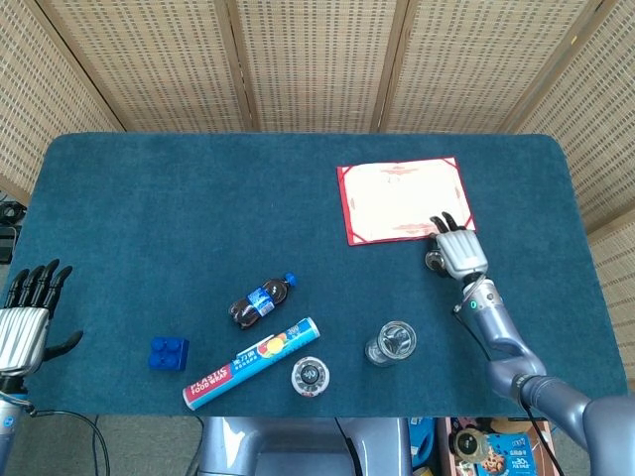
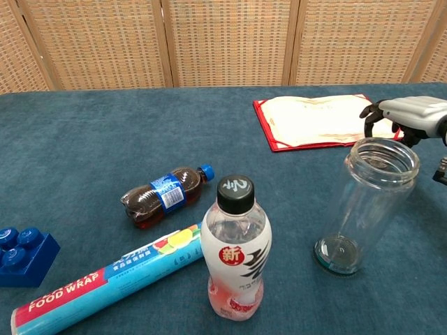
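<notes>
My right hand hovers at the near right corner of a red-bordered certificate folder, palm down. Its fingers arch downward, and the tips are at the folder's edge. A small round grey lid-like thing lies right against its thumb side; whether the hand grips it is unclear. In the chest view the right hand shows just behind an open clear jar. My left hand hangs off the table's near left edge, fingers spread, holding nothing.
Near the front edge lie a blue toy brick, a roll of food wrap and a small cola bottle on its side. A capped clear drink bottle stands upright beside the jar.
</notes>
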Controlling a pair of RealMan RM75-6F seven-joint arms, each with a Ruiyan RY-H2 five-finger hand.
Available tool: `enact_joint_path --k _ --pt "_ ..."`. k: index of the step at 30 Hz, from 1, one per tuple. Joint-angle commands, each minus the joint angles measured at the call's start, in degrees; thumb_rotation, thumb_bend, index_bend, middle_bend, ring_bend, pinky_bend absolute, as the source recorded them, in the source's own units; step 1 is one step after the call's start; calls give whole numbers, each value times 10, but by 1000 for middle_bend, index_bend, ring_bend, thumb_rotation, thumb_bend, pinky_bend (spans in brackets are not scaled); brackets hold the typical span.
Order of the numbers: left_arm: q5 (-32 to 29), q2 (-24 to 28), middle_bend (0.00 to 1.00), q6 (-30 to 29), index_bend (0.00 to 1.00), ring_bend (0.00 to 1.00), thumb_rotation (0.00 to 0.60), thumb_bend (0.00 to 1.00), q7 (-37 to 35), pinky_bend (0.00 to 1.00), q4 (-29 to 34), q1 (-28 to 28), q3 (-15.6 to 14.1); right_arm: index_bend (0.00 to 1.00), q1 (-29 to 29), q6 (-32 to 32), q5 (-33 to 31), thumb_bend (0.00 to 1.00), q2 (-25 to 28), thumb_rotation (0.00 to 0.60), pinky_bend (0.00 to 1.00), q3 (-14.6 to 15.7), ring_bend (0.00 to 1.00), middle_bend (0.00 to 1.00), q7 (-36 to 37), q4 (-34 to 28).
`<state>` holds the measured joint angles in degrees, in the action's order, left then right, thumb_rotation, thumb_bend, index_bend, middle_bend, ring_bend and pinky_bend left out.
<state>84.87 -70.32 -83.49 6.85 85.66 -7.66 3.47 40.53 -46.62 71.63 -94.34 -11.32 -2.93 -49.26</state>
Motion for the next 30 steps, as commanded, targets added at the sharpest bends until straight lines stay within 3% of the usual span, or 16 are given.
enact_joint_path --k 1,30 --pt "0 0 0 0 0 0 600 209 1 0 0 0 -1 503 -2 -2 0 527 0 600 377 1 65 201 3 -1" --pt "2 -1 0 -2 0 0 600 210 6 0 3 -1 -4 511 -6 -7 14 527 -33 600 388 10 72 214 57 63"
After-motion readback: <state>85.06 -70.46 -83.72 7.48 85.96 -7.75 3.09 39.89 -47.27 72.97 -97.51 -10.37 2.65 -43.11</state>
